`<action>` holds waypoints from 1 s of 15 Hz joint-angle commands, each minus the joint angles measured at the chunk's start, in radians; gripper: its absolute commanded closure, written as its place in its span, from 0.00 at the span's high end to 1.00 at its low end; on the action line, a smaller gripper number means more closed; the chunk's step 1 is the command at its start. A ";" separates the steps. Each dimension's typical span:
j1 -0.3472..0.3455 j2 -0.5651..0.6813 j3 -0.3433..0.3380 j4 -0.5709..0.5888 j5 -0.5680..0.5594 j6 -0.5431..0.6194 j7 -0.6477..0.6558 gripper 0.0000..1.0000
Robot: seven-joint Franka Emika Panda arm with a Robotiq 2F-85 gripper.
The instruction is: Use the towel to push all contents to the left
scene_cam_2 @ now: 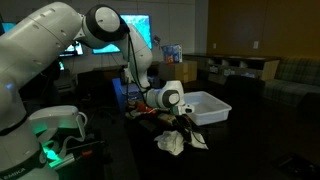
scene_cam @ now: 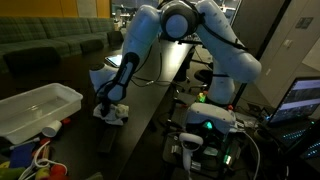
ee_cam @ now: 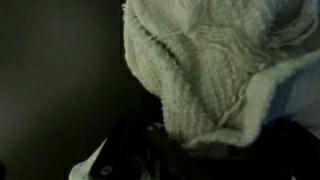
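The white towel (scene_cam: 112, 112) lies bunched on the dark table, and it also shows in the other exterior view as a wrinkled heap (scene_cam_2: 172, 143). My gripper (scene_cam: 108, 102) (scene_cam_2: 185, 124) is down on top of it. In the wrist view the towel (ee_cam: 210, 70) fills most of the picture and narrows into my dark jaws at the bottom, where the gripper (ee_cam: 185, 150) is shut on its folds. The contents (scene_cam: 35, 158), small red, yellow and green pieces, lie at the table's near corner beside the white bin (scene_cam: 70, 97). Red pieces (scene_cam_2: 148, 116) also show behind the gripper.
The white bin (scene_cam_2: 225, 108) stands just beyond the towel. The robot base with green lights (scene_cam: 205, 125) and cables sit beside the table. A lit monitor (scene_cam: 300, 100) stands at the edge of the view, and sofas (scene_cam: 50, 40) are in the background.
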 commanded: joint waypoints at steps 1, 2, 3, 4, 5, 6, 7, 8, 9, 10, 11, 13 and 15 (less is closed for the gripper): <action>-0.015 -0.095 0.040 -0.137 -0.036 -0.069 -0.020 0.01; -0.017 -0.107 0.047 -0.156 -0.043 -0.087 -0.021 0.01; -0.016 -0.122 0.055 -0.180 -0.052 -0.103 -0.021 0.01; -0.021 -0.130 0.068 -0.196 -0.057 -0.120 -0.027 0.01; -0.023 -0.143 0.076 -0.213 -0.063 -0.135 -0.028 0.01; -0.032 -0.151 0.092 -0.226 -0.063 -0.152 -0.040 0.01; -0.040 -0.155 0.109 -0.236 -0.063 -0.168 -0.053 0.01; -0.040 -0.162 0.117 -0.248 -0.069 -0.177 -0.056 0.01; -0.050 -0.164 0.136 -0.253 -0.070 -0.182 -0.075 0.01; -0.050 -0.165 0.144 -0.257 -0.078 -0.180 -0.077 0.01; -0.055 -0.160 0.159 -0.253 -0.082 -0.174 -0.088 0.01; -0.058 -0.148 0.182 -0.242 -0.094 -0.154 -0.109 0.01; -0.066 -0.145 0.210 -0.230 -0.097 -0.148 -0.139 0.01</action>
